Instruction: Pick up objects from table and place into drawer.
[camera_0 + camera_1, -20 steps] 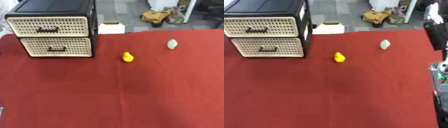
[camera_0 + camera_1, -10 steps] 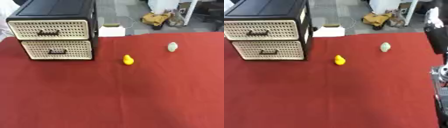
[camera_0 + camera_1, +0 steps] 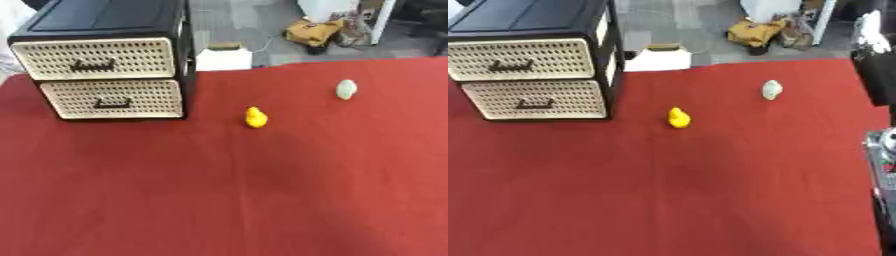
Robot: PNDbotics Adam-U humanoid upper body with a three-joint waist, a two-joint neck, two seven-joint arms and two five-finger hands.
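A small yellow duck-shaped toy (image 3: 255, 117) sits on the red table (image 3: 219, 190) near its middle. Farther right and a little farther back lies a pale green rounded object (image 3: 346, 89). At the back left stands a black drawer unit (image 3: 109, 57) with two cream perforated drawers, an upper drawer (image 3: 94, 59) and a lower drawer (image 3: 112, 99), both closed. Black and silver parts of my right arm (image 3: 880, 150) show along the right edge of the right eye view. My right hand's fingers show at the top right corner of that view; no hand shows in the left eye view.
Behind the table's far edge sit a white box (image 3: 223, 57) and a yellow bag (image 3: 315, 34) on the grey floor. The table's right edge runs close to the arm parts in the right eye view.
The whole picture has hardly shifted. The duck, the green object and the drawer unit stay where they were.
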